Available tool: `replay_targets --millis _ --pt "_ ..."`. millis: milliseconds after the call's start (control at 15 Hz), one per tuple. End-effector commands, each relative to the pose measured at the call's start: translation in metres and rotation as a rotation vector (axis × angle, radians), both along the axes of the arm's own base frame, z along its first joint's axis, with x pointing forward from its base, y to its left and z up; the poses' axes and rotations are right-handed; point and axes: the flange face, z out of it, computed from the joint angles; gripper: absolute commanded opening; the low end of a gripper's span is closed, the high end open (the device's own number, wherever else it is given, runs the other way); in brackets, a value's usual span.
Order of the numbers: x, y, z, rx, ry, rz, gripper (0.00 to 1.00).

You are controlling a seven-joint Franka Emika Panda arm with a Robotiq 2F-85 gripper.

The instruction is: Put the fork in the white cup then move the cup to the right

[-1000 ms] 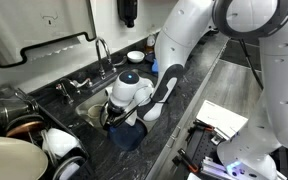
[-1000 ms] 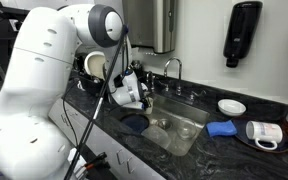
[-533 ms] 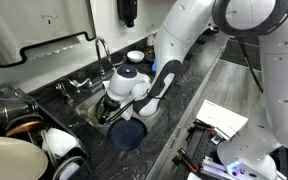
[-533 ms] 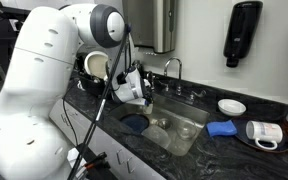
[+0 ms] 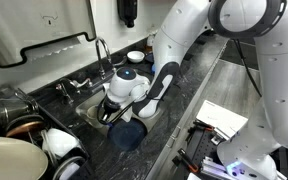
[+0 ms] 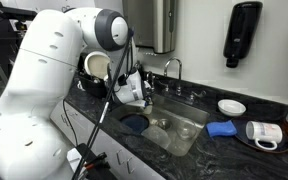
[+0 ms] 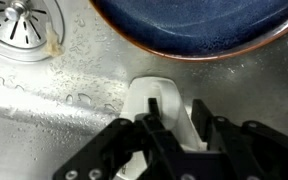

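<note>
The gripper point(image 7: 177, 112) is reaching down into the sink point(image 7: 44, 110), its black jaws standing narrow in the lower middle of the wrist view. The white plastic object point(image 7: 169, 93) is lying flat on the wet steel, its broad end running in between the two fingers. One finger is overlapping its left part. Whether the pads are already pressing on it I cannot tell.

In both exterior views the white arm point(image 5: 174, 40) point(image 6: 44, 80) is bending over the counter edge, with the wrist pointing steeply down into the basin. The dark blue dish point(image 7: 194, 25) is sitting just above the white object along the top of the wrist view, and the drain point(image 7: 19, 22) is showing at upper left.
</note>
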Motion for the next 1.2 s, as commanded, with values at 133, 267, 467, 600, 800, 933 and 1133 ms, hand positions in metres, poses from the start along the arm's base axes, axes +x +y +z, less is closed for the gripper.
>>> replay_targets --millis 133,267,467,600,800,933,1133 --pt "0.004 -0.010 -0.008 -0.010 0.016 -0.008 0.00" --pt "0.002 -0.014 0.000 -0.009 0.008 -0.018 0.04" --pt "-0.002 -0.021 0.014 -0.008 -0.010 -0.032 0.04" --pt "-0.003 -0.030 0.025 -0.015 -0.026 -0.053 0.04" --pt "0.000 -0.053 0.044 -0.029 -0.053 -0.110 0.04" --pt "0.000 -0.072 0.052 -0.042 -0.062 -0.155 0.04" --pt "0.000 -0.104 0.059 -0.059 -0.070 -0.234 0.04"
